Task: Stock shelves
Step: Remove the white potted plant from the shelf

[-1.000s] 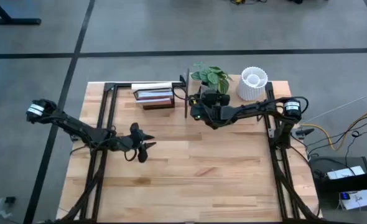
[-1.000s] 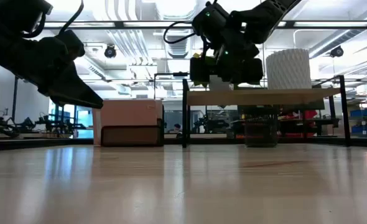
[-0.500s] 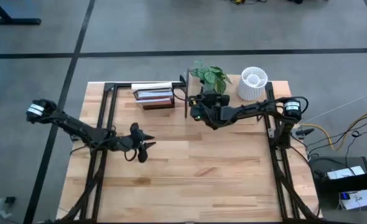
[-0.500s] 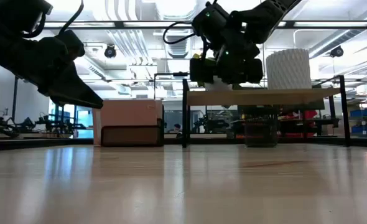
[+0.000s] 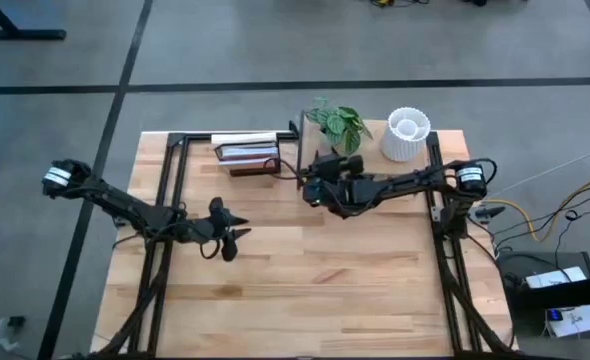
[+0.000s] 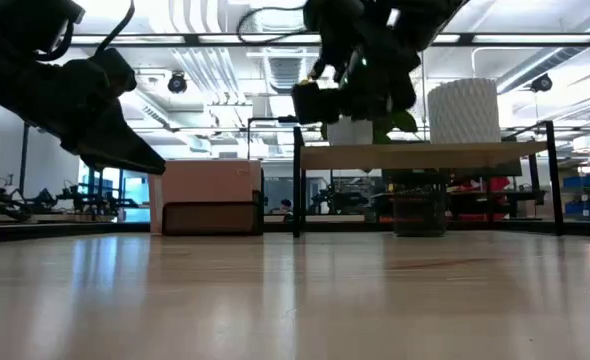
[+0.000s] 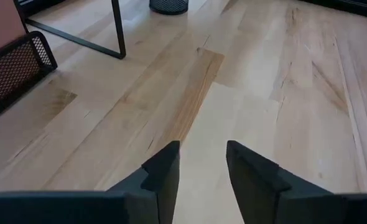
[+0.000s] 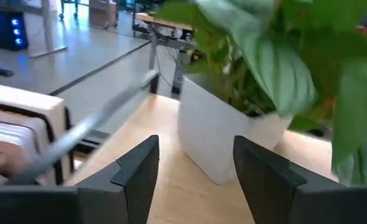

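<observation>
Looking down, we see our right gripper (image 5: pixel 313 190) raised at the front left corner of the shelves (image 5: pixel 415 165), fingers (image 8: pixel 140 168) spread and empty, facing the white-potted plant (image 5: pixel 337 124) on the board. The shelves stand at the table's (image 5: pixel 305 270) back right. Our left gripper (image 5: pixel 231 240) waits spread over the table's left half.

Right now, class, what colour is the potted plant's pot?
White; the pot shows best in the right wrist view.
</observation>
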Robot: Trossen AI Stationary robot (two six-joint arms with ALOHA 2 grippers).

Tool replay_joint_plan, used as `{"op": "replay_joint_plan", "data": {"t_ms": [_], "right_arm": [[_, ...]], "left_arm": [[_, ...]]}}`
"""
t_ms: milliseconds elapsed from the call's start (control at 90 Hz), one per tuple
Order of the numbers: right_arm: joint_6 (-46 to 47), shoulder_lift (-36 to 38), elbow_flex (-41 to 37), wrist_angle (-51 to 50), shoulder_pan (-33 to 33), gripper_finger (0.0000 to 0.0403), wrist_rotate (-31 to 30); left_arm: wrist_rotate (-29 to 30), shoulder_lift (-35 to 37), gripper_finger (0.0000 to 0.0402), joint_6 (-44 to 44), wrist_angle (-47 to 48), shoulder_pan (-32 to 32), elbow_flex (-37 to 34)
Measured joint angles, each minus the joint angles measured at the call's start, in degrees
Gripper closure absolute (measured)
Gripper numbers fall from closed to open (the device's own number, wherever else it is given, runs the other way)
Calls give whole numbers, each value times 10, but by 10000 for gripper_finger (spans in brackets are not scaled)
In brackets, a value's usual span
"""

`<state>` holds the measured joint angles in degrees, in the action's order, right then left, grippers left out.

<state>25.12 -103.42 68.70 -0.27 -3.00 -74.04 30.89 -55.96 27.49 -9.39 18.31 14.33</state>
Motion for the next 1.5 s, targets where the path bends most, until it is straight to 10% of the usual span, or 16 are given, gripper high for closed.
{"op": "replay_joint_plan", "data": {"t_ms": [300, 1089, 1500], "right_arm": [[-70, 0, 93, -95, 20, 218, 34], [-27, 1, 316, -501, -100, 220, 414], [-148, 1, 330, -579, -105, 216, 431]], "left_arm": [[0, 0, 271, 0, 0, 0, 0], [0, 0, 298, 0, -4, 0, 0], [0, 0, 276, 0, -5, 0, 0]]}}
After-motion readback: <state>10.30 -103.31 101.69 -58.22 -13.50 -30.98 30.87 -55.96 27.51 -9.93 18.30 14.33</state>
